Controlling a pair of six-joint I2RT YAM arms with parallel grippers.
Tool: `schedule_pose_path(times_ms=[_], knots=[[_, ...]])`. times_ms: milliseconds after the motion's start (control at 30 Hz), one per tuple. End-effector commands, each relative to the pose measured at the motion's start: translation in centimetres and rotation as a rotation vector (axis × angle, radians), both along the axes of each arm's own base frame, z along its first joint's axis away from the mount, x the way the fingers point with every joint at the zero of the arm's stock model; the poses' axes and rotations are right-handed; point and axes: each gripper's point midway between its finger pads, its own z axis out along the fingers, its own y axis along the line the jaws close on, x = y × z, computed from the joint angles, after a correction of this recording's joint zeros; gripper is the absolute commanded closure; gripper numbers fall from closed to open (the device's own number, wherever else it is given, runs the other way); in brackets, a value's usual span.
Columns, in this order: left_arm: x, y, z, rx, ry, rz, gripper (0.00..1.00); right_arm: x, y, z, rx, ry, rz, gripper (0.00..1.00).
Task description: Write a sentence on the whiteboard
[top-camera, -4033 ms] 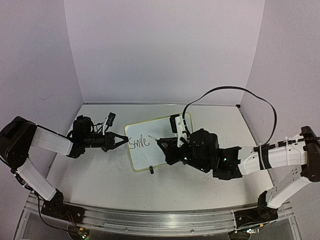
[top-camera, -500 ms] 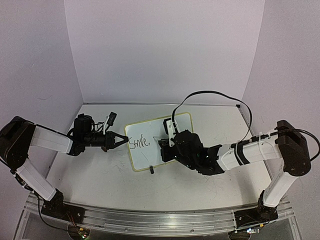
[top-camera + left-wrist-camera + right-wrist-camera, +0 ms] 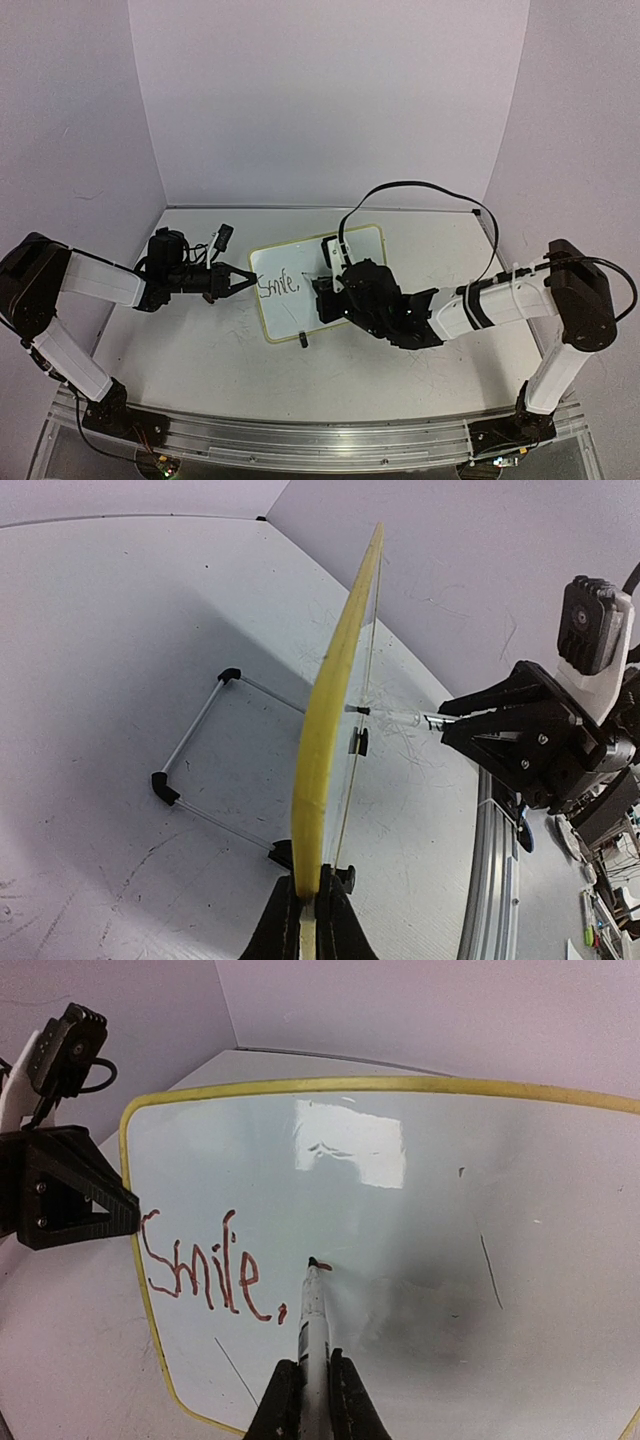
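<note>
Whiteboard (image 3: 283,312) stood propped near the middle of the table (image 3: 200,350), tilted back on its wire stand (image 3: 195,735). My left gripper (image 3: 248,281) was clenched on its left rim, just as it had been a few seconds before; from the left wrist I saw the yellow edge pinched between my closed jaws.

What had changed was on the right. Over those few seconds my right arm had swung in from the right side of the board towards the writing, and in the last half second it had crept a little further left. My right gripper (image 3: 308,1390) was clamped on the marker (image 3: 313,1310), its tip now set on the board just right of the comma.

The sentence (image 3: 205,1275) read only "Smile," as it had in both earlier top views, so no full letter had been added. A small dark mark showed at the tip, which I took for the start of the next word. I judged the move to have been a repositioning, with writing about to resume.

Roughly a third of the line looked done. The next strokes would need light, even pressure, since the board was held on one side only and could flex or pivot.
</note>
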Motion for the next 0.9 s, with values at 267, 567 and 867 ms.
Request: schedule_pose_path(times_ms=[267,567,867], knots=[[0.0,0.0,-0.1,0.024,0.006,0.002,1.0,0.0,0.2,-0.2,0.024,0.031,-0.002,1.0],[-0.1,0.0,-0.1,0.024,0.007,0.004,1.0,-0.4,-0.1,-0.9,0.022,0.055,0.0,1.0],[0.0,0.0,0.0,0.021,0.006,0.003,1.0,-0.5,-0.5,-1.4,0.015,0.069,-0.007,1.0]])
